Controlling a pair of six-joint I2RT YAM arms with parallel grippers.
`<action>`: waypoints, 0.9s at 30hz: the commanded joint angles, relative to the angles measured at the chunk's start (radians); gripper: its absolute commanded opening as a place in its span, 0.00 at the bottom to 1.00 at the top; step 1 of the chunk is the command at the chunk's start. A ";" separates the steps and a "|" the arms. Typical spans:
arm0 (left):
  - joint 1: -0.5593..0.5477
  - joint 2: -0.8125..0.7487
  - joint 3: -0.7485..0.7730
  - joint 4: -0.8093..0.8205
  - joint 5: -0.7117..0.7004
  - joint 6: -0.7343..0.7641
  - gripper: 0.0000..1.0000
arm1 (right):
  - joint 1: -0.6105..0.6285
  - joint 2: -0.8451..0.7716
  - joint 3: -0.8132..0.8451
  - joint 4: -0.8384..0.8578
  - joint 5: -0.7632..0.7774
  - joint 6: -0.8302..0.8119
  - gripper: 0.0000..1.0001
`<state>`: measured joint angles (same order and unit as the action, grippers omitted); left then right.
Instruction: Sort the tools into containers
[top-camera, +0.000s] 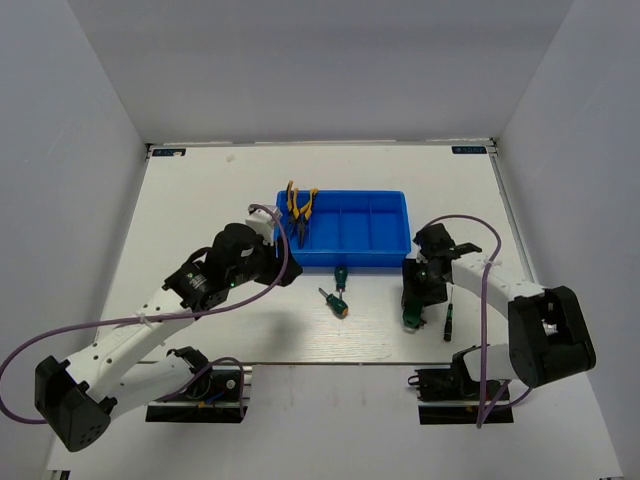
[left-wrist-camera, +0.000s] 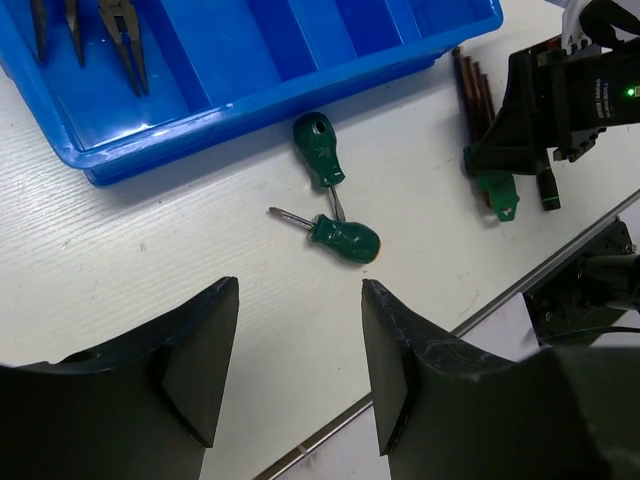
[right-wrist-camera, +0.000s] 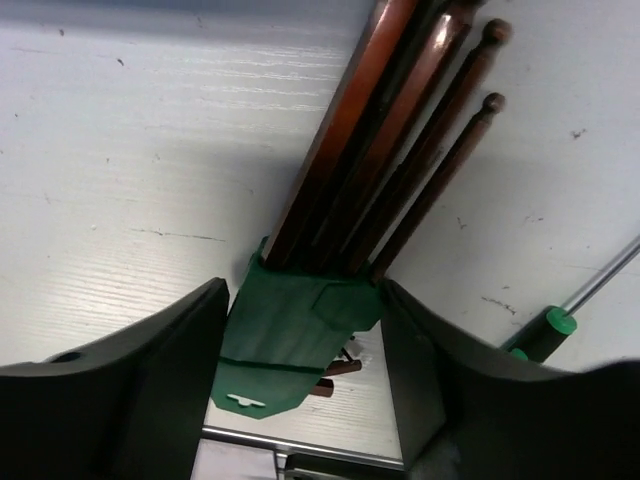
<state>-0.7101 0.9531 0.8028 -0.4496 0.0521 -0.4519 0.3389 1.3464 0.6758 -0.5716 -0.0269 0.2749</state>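
The blue tray (top-camera: 388, 258) has four compartments; two yellow-and-black pliers (top-camera: 299, 203) lie in the leftmost, also in the left wrist view (left-wrist-camera: 125, 40). Two stubby green screwdrivers (top-camera: 340, 279) (top-camera: 334, 302) lie on the table in front of the tray, also in the left wrist view (left-wrist-camera: 320, 150) (left-wrist-camera: 345, 238). My left gripper (left-wrist-camera: 300, 300) is open and empty, above the table near them (top-camera: 284, 263). My right gripper (right-wrist-camera: 305, 300) is closing on the hex-key set's green holder (right-wrist-camera: 290, 335), low at the table (top-camera: 411, 318). The thin black screwdriver (top-camera: 449, 318) lies just right of it.
White walls enclose the table on the left, back and right. The table's near edge, a metal strip (left-wrist-camera: 500, 305), runs close below the screwdrivers. The arm bases (top-camera: 200, 395) (top-camera: 465, 395) sit at the near edge.
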 joint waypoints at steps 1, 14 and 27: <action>-0.005 -0.028 0.001 -0.017 -0.015 -0.005 0.63 | 0.006 0.046 -0.007 0.009 0.022 0.024 0.55; -0.005 -0.047 0.019 -0.044 -0.034 -0.005 0.63 | 0.003 -0.117 0.014 -0.083 -0.053 -0.062 0.00; -0.014 -0.016 0.068 -0.044 -0.015 -0.005 0.63 | 0.008 -0.236 0.148 -0.201 -0.347 -0.143 0.00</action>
<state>-0.7147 0.9409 0.8249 -0.4942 0.0338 -0.4534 0.3412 1.1408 0.7433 -0.7414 -0.2371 0.1539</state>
